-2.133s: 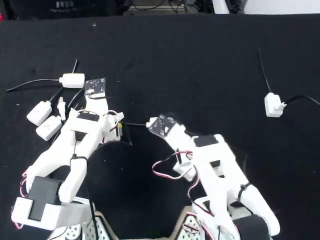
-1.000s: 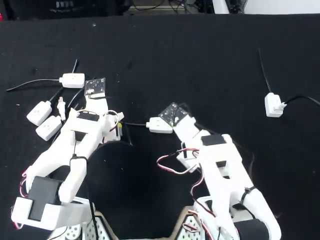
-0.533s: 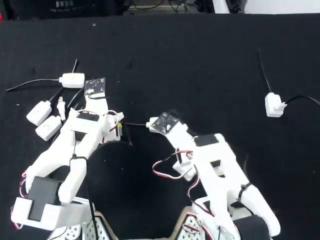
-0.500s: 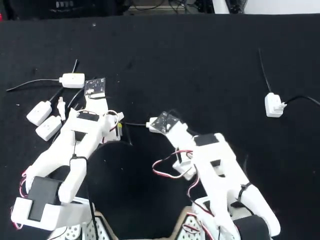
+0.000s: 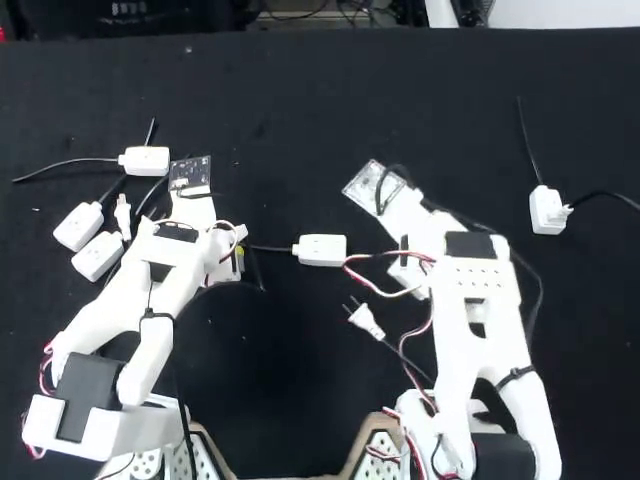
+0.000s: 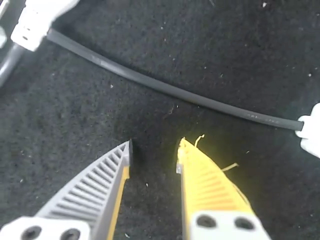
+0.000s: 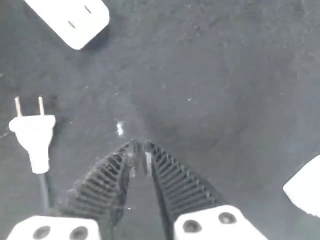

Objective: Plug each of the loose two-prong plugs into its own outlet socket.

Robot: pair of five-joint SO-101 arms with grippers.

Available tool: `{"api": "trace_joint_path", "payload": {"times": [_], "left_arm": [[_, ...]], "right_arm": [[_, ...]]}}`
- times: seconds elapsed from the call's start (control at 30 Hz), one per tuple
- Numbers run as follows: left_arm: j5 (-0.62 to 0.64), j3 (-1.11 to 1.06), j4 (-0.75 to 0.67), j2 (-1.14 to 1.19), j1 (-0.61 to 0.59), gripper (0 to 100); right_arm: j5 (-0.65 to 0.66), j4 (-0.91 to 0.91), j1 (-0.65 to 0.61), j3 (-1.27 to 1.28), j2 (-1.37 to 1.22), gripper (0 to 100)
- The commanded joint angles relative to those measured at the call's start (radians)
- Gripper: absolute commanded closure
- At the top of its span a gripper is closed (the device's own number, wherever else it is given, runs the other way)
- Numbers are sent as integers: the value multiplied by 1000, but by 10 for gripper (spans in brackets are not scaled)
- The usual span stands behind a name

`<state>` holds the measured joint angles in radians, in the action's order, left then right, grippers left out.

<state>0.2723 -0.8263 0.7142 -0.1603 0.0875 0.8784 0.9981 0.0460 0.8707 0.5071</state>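
Left fingers: we see the left gripper [image 6: 153,146] spread a little with nothing between the fingers. The tips are low over the black surface [image 6: 210,45], just short of a black cable [image 6: 165,90] that crosses in front of them.
Right fingers: the right gripper [image 7: 139,146] is pressed almost together and holds nothing, so it has no grip on any plug.
Loose plug: the two-prong plug [image 7: 32,132] lies flat on the surface with both prongs bare. It is off to one side of the right fingers and apart from them, its cord trailing back toward the arm's base.
Nearest socket: the white outlet socket [image 5: 320,249] lies between the two arms, near the plug but not touching it. Both its slots are empty.
Other pieces: several white blocks [image 5: 78,225] on cords sit clustered beside the left arm. A white adapter [image 5: 548,210] with its own cable lies well apart on the right.
Why so: we judge the plug and the middle socket lie close together so that the right arm can pair them.
Step in hand: we judge this pairing has not yet begun.
Next move: the right fingers would have to open and close across the plug's body, leaving the prongs free to enter the slots.
Risk: the unheld socket may slide when pushed.
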Motion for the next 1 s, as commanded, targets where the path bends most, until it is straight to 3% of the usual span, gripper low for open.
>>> {"api": "trace_joint_path", "payload": {"times": [0.0,0.13,0.3,0.7,0.97], "left_arm": [[9,8,-6,-35,-18,845],[9,8,-2,-35,-21,845],[11,10,0,-35,-85,845],[11,10,-5,-35,-105,845],[11,10,-2,-35,-111,845]], "right_arm": [[-173,120,-109,-24,10,971],[-351,178,-281,84,19,856],[-367,103,-411,189,19,849],[-368,109,-411,191,21,866],[-361,-118,-408,328,12,864]]}}
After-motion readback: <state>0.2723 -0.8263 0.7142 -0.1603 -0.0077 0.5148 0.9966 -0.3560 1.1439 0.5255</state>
